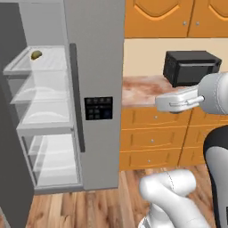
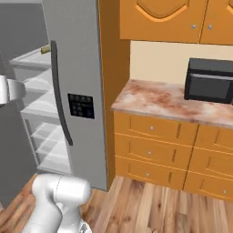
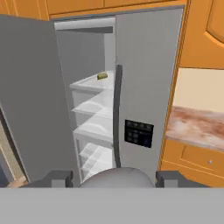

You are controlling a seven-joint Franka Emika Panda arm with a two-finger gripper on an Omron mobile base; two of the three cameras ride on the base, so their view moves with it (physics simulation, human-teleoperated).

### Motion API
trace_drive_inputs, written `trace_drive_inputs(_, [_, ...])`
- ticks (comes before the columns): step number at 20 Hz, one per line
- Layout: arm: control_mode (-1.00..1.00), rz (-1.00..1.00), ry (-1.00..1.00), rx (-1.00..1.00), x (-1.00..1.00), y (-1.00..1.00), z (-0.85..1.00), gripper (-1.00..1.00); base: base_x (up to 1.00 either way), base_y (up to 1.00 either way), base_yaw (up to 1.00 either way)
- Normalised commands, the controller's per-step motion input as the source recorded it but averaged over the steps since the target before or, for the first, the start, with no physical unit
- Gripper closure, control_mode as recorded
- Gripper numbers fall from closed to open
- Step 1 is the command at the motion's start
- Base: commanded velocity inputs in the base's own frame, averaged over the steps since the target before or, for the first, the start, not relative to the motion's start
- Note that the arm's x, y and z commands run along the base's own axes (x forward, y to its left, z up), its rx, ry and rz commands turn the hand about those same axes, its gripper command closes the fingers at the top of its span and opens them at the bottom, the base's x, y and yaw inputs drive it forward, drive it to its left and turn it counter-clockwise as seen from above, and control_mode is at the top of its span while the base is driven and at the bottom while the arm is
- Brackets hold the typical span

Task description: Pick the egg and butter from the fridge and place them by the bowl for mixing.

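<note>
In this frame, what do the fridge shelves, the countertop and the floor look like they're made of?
The translucent white shelves in the tall grey fridge look like frosted plastic or glass: the back wall shows faintly through them. The mottled pink-brown countertop reads as polished stone, perhaps marble or granite, from its blotchy veining. The brown plank floor looks like varnished wood, with board seams and grain streaks.
</note>
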Motion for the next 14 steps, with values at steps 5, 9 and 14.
trace_drive_inputs(5, [1.0,0.0,0.0,0.0,0.0,0.0,0.0,1.0,-1.0,-1.0,-0.28])
trace_drive_inputs(9, [1.0,0.0,0.0,0.0,0.0,0.0,0.0,1.0,-0.61,-0.99,-0.51])
trace_drive_inputs(14, [1.0,0.0,0.0,0.0,0.0,0.0,0.0,1.0,-0.25,-1.0,-0.5])
